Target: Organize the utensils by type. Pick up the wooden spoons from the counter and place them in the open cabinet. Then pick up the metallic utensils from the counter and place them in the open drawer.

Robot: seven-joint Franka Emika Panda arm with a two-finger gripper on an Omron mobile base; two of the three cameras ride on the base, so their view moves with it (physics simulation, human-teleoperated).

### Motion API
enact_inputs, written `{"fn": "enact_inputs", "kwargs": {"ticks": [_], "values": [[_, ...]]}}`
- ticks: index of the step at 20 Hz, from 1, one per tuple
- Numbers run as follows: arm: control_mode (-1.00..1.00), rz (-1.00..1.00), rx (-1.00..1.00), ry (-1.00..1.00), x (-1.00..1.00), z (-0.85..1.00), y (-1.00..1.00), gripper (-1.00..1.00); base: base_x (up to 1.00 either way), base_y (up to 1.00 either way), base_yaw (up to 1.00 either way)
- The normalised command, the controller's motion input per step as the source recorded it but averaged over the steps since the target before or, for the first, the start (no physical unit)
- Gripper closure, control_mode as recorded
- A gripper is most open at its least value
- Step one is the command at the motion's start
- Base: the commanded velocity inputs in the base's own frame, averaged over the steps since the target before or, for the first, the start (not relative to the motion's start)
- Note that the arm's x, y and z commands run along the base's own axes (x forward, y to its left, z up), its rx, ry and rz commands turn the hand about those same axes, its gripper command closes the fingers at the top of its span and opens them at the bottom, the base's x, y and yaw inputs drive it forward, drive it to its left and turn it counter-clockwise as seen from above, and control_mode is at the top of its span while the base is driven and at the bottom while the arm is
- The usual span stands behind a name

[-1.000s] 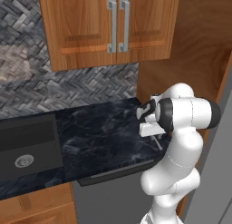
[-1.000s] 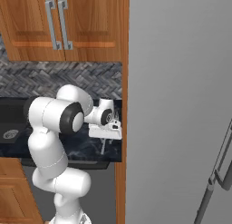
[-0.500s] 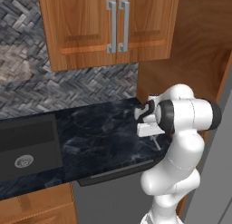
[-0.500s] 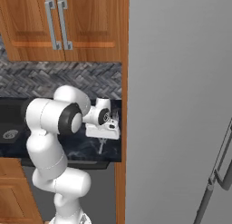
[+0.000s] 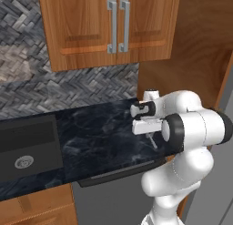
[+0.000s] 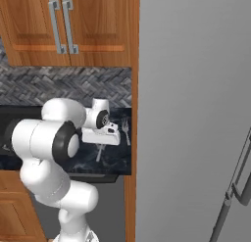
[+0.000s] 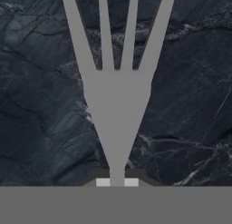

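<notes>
A grey metal fork [image 7: 116,105] is gripped at its neck between the closed fingertips of the gripper [image 7: 117,181], its four tines spread out over the black veined counter [image 7: 41,105]. From the right base view, a second fork [image 6: 125,130] is seen lying on the counter just beside the gripper [image 6: 99,152], under the closed cabinet doors [image 6: 93,28].

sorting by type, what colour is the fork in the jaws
Plain silver-grey fork, metal; clearest in the hand view.
</notes>
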Motion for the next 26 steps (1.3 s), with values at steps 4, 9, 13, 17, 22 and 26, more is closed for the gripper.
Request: {"fn": "enact_inputs", "kwargs": {"ticks": [4,9,13,17,22,26], "values": [[-1.00,0.00,-0.05,-0.08,-0.30,0.53,0.31,1.00,0.00,0.00,0.00],[-1.00,-0.01,-0.03,-0.05,-0.37,0.40,0.17,1.00,0.00,0.00,0.00],[-1.00,-0.07,0.00,0.01,-0.30,0.30,0.13,1.00,0.00,0.00,0.00],[-1.00,-0.05,0.00,0.07,-0.29,0.35,0.08,1.00,0.00,0.00,0.00],[-1.00,0.00,0.01,0.12,-0.30,0.36,0.00,1.00,0.00,0.00,0.00],[1.00,0.00,0.02,0.04,-0.29,0.16,0.00,1.00,-0.04,0.00,0.00]]}}
